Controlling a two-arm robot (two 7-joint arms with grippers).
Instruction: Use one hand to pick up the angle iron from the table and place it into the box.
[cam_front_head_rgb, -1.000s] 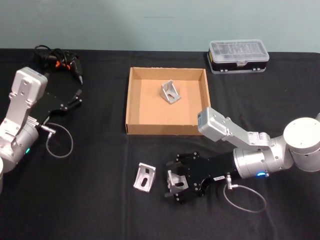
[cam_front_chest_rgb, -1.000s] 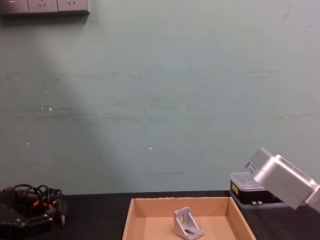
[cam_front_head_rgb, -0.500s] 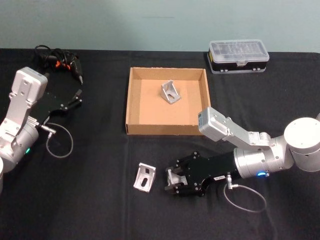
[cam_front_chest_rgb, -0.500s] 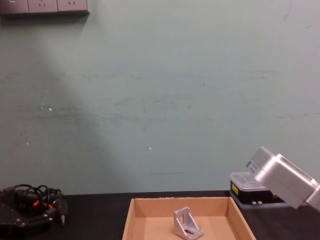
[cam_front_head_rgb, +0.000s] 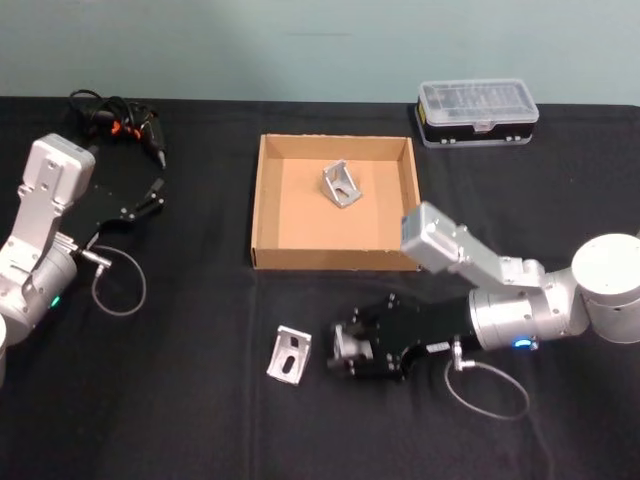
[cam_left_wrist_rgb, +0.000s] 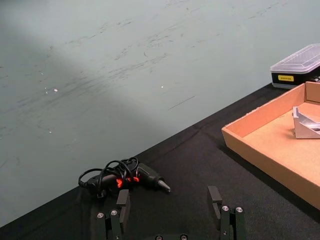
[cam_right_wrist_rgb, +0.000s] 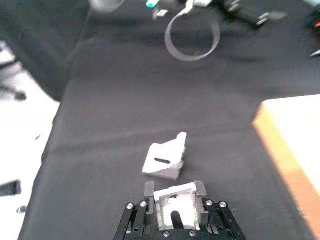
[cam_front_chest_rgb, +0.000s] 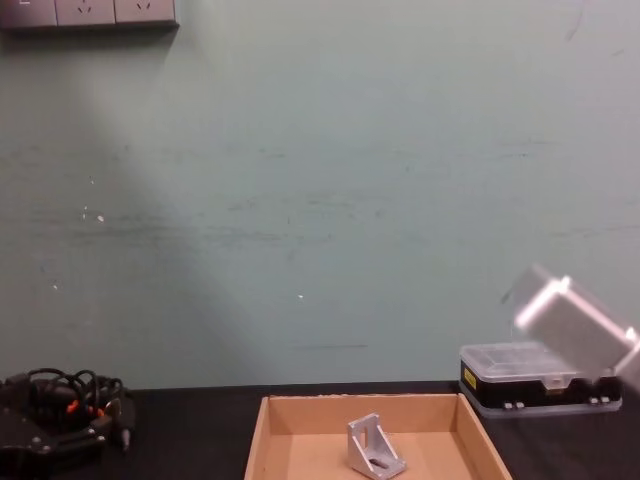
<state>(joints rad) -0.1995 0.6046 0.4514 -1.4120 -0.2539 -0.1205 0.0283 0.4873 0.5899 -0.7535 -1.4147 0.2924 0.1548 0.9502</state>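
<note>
Left: the left gripper (cam_front_head_rgb: 152, 194) rests over the far-left part of the black table (cam_front_head_rgb: 200, 420), fingers (cam_left_wrist_rgb: 123, 199) spread apart with nothing between them. Just beyond it, near the table's back edge, lies a hot glue gun with its coiled cable (cam_left_wrist_rgb: 111, 172).

Centre, near edge: a loose angle iron (cam_front_head_rgb: 288, 354) lies flat on the table, in front of the box's left front corner and apart from it. Just to its right, the right gripper (cam_front_head_rgb: 340, 352) points leftward and pinches a second, held angle iron (cam_right_wrist_rgb: 175, 201) between its fingers; whether this piece touches the table cannot be told.

Centre, farther back: the open tan cardboard box (cam_front_head_rgb: 258, 205) sits beyond both pieces. A third, boxed angle iron (cam_front_head_rgb: 341, 184) stands inside it, toward the rear wall.

Right: a small black case with a clear lid (cam_front_head_rgb: 478, 112) stands behind the box's right rear corner, apart from it.
</note>
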